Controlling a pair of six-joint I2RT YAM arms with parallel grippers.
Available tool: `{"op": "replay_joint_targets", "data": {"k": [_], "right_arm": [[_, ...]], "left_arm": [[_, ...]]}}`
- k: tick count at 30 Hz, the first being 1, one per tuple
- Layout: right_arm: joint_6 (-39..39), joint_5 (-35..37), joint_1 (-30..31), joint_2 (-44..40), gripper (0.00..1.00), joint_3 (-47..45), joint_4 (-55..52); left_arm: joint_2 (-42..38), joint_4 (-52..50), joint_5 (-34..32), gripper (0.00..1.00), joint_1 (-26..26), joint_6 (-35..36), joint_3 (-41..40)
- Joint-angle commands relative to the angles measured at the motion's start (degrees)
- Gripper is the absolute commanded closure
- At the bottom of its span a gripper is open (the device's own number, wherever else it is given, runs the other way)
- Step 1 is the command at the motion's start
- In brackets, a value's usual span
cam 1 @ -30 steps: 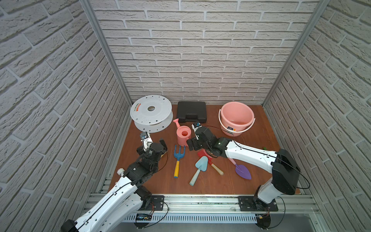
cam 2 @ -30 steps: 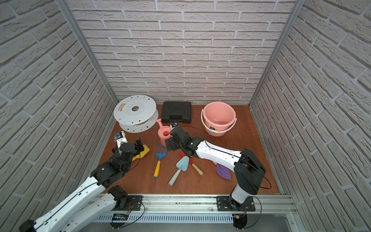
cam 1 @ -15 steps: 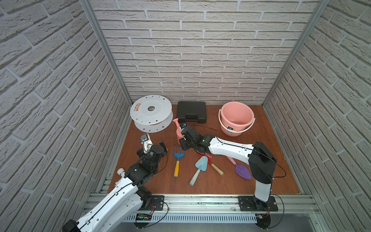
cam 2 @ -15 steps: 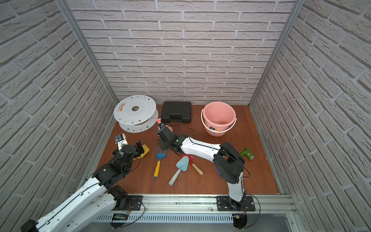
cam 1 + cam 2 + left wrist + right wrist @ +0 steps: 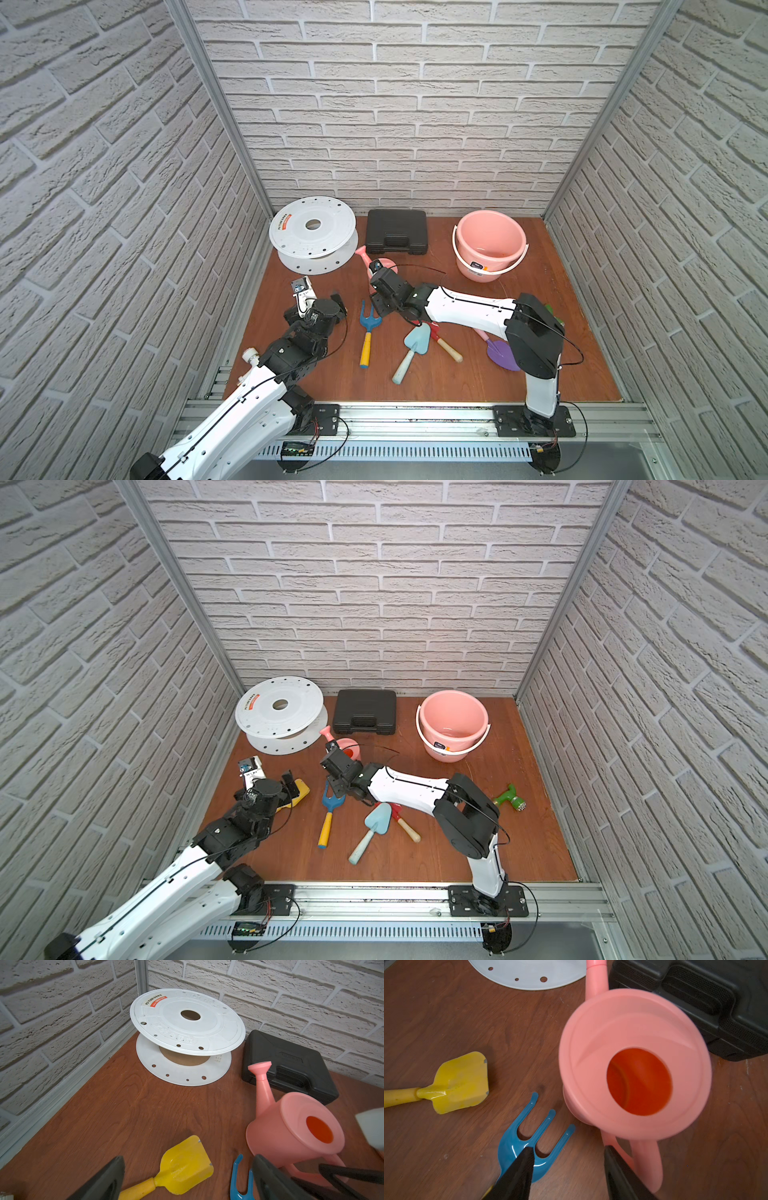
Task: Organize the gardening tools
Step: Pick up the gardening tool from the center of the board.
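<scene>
Wooden tabletop: right gripper midway open over blue fork beside watering can; left gripper wide by scoop.

The left arm slanted up from lower left, left gripper gaping; the right arm lay stretched toward centre, right gripper half-parted.

Wooden tabletop, white spool, black case, pink bucket at back, blue fork, yellow scoop, light-blue trowel
</scene>
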Motion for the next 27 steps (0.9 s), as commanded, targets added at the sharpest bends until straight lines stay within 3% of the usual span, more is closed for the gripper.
{"op": "replay_joint_targets", "data": {"k": [1,17,22,27], "right_arm": [[-1.4,3.9,0.4,-4.9,0.40,-0.1,1.5],[-1.2,-1.3,-5.7,-1.3,0.38,-2.4,3.9],[-1.7,-5.5,-6.7,0.1,0.45,-3.0,5.2],[-2.1,-6.0,-6.6,0.4,0.65,-2.9,5.7]], "left_arm": [[-0.1,1.6,0.3,0.02,0.4,-0.2,-0.4],[0.7,2.1,0.6,0.02,0.5,0.0,-0.5],[0.7,2.2,0.6,0.02,0.6,0.1,-0.5],[0.9,2.3,0.6,0.02,0.6,0.2,-0.5]]}}
